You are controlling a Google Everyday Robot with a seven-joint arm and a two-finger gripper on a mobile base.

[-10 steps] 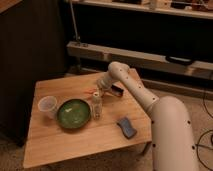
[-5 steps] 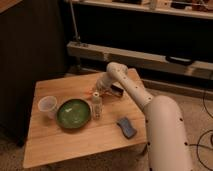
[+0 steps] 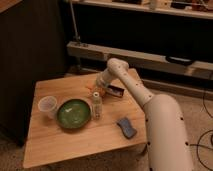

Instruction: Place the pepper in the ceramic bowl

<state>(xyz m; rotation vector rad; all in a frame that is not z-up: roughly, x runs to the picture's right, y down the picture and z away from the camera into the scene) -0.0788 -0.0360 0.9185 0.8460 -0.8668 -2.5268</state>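
Table (image 3: 60,145): wooden top, its near edge closest to you.
Blue-grey object (image 3: 126,127): lay flat toward the near right corner, well apart from the bowl. It had no part in this step.
Ceramic bowl (image 3: 74,113): green and glossy, sat left of centre. No pepper showed in it.
Plastic cup (image 3: 48,106): upright, just beside the bowl's left rim.
Bottle (image 3: 96,105): upright with a pale cap, just beside the bowl's right rim, between the bowl and the gripper.
Gripper (image 3: 98,89): low over the table just behind the bottle, at the end of the white arm (image 3: 150,107). You could not tell whether it was clenched or released.
Pepper (image 3: 96,93): a small orange-red patch right at the gripper, close to the table top. You could not tell whether it was held or only lying there.
Dark flat item (image 3: 116,92): lay just right of the gripper.
Step in hand: judged as securing the pepper; placing was not yet done.
Doing it well: confirm your hold before lifting. Rise above the bottle's cap, pass over it rather than beside it, then centre over the bowl. Lower well inside the rim before letting go.
Risk: you could tip the bottle or nudge the cup.
Rack (image 3: 140,55): stood beyond the table's far edge.
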